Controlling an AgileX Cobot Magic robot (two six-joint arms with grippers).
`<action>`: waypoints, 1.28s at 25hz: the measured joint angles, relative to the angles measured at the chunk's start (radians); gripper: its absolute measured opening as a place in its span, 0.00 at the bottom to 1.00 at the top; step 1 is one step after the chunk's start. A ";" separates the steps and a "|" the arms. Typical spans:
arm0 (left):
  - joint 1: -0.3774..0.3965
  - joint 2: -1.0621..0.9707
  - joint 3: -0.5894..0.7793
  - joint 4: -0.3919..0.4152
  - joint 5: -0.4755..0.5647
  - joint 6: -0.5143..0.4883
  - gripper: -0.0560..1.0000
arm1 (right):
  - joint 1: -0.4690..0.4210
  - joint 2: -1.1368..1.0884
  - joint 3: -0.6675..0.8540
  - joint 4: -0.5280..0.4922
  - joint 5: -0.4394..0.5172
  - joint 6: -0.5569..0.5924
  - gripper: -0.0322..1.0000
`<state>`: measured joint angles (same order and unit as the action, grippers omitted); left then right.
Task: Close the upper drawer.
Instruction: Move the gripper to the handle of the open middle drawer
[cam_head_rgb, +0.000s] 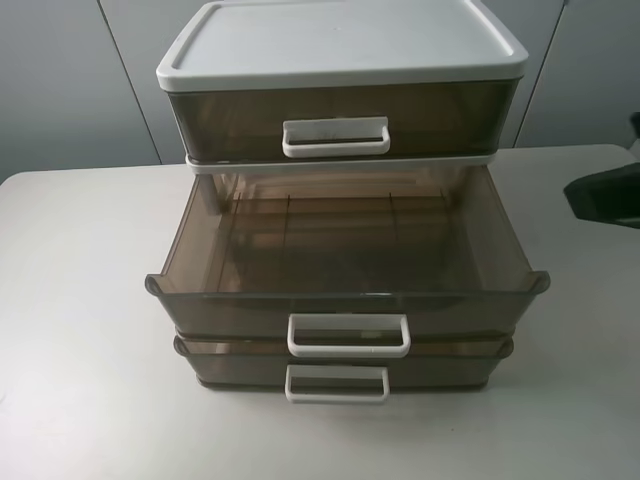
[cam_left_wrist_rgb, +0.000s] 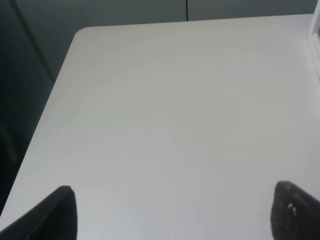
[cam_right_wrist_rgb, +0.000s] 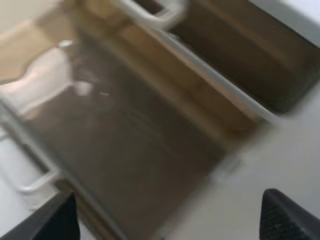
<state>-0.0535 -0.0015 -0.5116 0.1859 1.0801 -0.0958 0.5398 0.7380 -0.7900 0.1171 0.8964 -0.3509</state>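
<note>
The upper drawer (cam_head_rgb: 350, 250), smoky-brown translucent with a white loop handle (cam_head_rgb: 348, 336), is pulled far out of the three-tier cabinet (cam_head_rgb: 340, 45) and looks empty. It fills the blurred right wrist view (cam_right_wrist_rgb: 125, 140). My right gripper (cam_right_wrist_rgb: 170, 217) is open and hovers above the drawer's side; its arm (cam_head_rgb: 603, 195) shows dark at the right edge of the exterior view. My left gripper (cam_left_wrist_rgb: 177, 212) is open and empty over bare table, out of the exterior view.
The top-tier drawer (cam_head_rgb: 340, 115) is shut under the white lid. The bottom-tier drawer (cam_head_rgb: 340, 372) is also pulled far out under the upper one. The cabinet stands on a white table (cam_head_rgb: 80, 300). The table's rounded left corner (cam_left_wrist_rgb: 82, 32) shows in the left wrist view.
</note>
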 joint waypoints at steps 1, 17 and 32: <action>0.000 0.000 0.000 0.000 0.000 0.000 0.76 | 0.032 0.021 -0.009 0.021 -0.002 -0.024 0.57; 0.000 0.000 0.000 0.000 0.000 0.000 0.76 | 0.369 0.357 -0.060 0.332 -0.026 -0.278 0.57; 0.000 0.000 0.000 0.000 0.000 0.000 0.76 | 0.465 0.596 -0.061 0.314 -0.054 -0.286 0.57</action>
<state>-0.0535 -0.0015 -0.5116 0.1859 1.0801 -0.0958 1.0052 1.3338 -0.8514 0.4313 0.8428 -0.6365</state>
